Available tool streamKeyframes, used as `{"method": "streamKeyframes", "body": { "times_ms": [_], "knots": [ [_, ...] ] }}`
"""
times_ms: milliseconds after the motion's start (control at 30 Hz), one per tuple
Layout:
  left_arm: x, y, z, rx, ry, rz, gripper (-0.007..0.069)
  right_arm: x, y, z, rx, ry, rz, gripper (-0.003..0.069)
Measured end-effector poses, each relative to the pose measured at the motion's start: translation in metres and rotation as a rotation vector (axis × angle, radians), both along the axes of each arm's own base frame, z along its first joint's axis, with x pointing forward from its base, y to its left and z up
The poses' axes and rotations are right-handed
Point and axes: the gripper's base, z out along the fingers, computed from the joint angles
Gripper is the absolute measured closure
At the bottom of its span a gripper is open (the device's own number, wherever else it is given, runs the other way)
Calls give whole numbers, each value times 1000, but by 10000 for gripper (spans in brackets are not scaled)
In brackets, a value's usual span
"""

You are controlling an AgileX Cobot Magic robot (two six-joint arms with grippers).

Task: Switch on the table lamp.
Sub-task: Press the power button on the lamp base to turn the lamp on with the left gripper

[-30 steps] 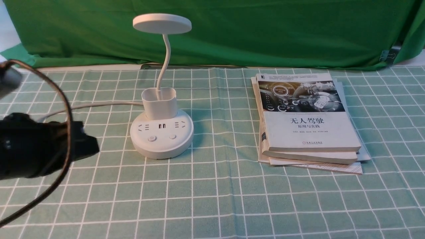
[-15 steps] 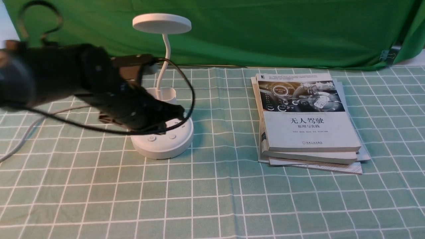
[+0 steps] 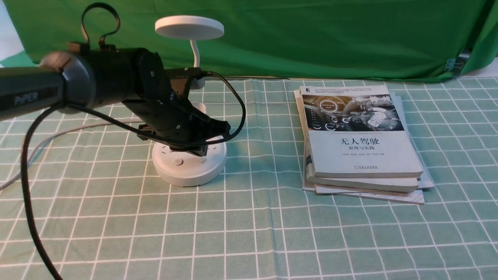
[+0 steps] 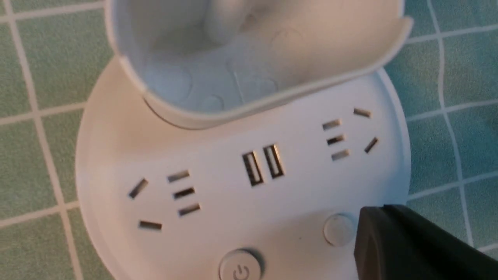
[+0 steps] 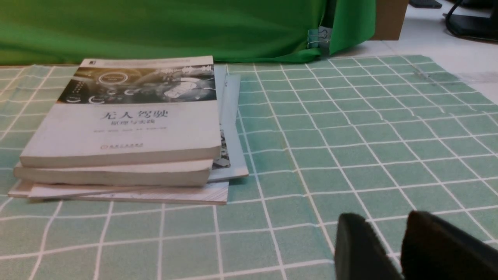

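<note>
The white table lamp point(image 3: 189, 171) stands at the left of the checked cloth, its disc head point(image 3: 189, 27) on a thin gooseneck above a squarish cup point(image 4: 241, 66). The round base carries sockets, a power button point(image 4: 240, 268) and a plain round button point(image 4: 338, 230). My left gripper point(image 3: 201, 149) is shut and points down over the base's front right. In the left wrist view its dark tip point(image 4: 373, 219) sits right beside the plain button, nothing held. My right gripper point(image 5: 383, 227) hovers low over bare cloth, a narrow gap between its fingers, and is absent from the front view.
A stack of books point(image 3: 362, 136) lies right of the lamp, also in the right wrist view as books point(image 5: 124, 124). The lamp's grey cord point(image 3: 78, 128) runs off left. A green backdrop point(image 3: 311, 39) closes the far edge, with a binder clip point(image 5: 319, 37) on it.
My left arm has swung in from the near left, down over the lamp's base, then dropped its shut tip closer to the base's front right. The lamp and books have not moved.
</note>
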Motion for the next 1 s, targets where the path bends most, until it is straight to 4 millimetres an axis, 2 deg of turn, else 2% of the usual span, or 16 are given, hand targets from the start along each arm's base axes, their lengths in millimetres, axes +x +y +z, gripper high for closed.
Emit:
{"method": "streamKeyframes", "body": {
  "times_ms": [100, 233, 600, 1000],
  "knots": [
    [1, 0, -2, 1, 2, 2, 621, 0, 0, 0, 0, 0, 0, 419],
    [3, -1, -16, 18, 36, -1, 621, 0, 0, 0, 0, 0, 0, 419],
    [5, -3, -25, 43, 70, -10, 621, 0, 0, 0, 0, 0, 0, 419],
    [1, -19, -32, 134, 53, -37, 620, 0, 0, 0, 0, 0, 0, 419]
  ]
}}
